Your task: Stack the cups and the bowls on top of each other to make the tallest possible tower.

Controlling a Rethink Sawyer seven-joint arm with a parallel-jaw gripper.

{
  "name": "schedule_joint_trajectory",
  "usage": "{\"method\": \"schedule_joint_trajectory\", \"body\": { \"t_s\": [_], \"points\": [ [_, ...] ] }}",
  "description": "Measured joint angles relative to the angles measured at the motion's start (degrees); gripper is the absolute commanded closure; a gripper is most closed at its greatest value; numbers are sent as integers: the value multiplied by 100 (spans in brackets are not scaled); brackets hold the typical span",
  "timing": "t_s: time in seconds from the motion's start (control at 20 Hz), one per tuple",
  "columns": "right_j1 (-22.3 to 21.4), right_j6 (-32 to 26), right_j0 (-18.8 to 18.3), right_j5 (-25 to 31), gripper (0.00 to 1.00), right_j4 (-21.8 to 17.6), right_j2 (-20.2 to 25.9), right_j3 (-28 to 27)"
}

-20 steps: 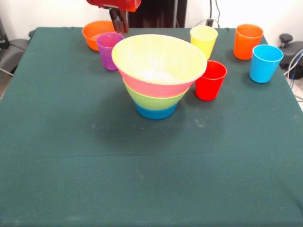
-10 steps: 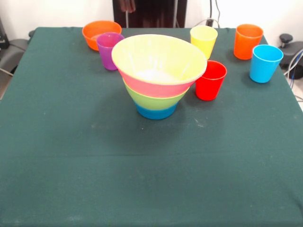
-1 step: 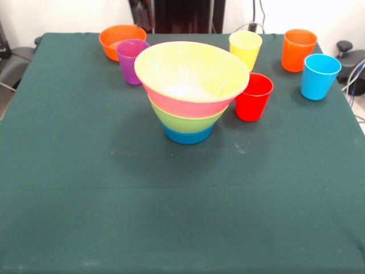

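Observation:
The tower (image 3: 191, 91) stands upright at the table's middle back: a blue bowl (image 3: 188, 136) at the base, then a green bowl (image 3: 185, 119), a pink bowl (image 3: 182, 104), and the widest bowl (image 3: 194, 71) on top, which looks pale yellow. A small orange bowl (image 3: 117, 37) sits alone at the far left, with a purple cup (image 3: 131, 61) touching its front. The red cup (image 3: 254, 97) stands just right of the tower, and the yellow cup (image 3: 245, 50) behind that. Orange cup (image 3: 298, 49) and light blue cup (image 3: 319, 76) stand far right. Only a dark bit of my gripper (image 3: 140, 12) shows at the top edge, apart from everything.
Dark green cloth covers the table (image 3: 171, 217). Its far edge runs just behind the orange bowl and the yellow cup. Cables and dark gear lie beyond the right edge (image 3: 348, 54).
The red arm and my gripper, which hung above the purple cup, have drawn back up and away to the top edge. Cups and bowls have not moved.

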Motion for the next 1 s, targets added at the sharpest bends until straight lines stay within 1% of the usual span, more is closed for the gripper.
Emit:
{"method": "schedule_joint_trajectory", "body": {
  "t_s": [0.1,0.15,0.35,0.65,0.8,1.0],
  "points": [
    [172,0,-31,-72,100,-7,-16,-97],
    [362,0,-55,-168,100,-11,-49,-177],
    [698,0,-65,-346,100,-19,-148,-296],
    [1235,0,-68,-707,100,-53,-328,-348],
    [1365,0,-80,-856,100,-59,-352,-347],
    [1434,0,-127,-1059,100,-66,-352,-320]
  ]
}}
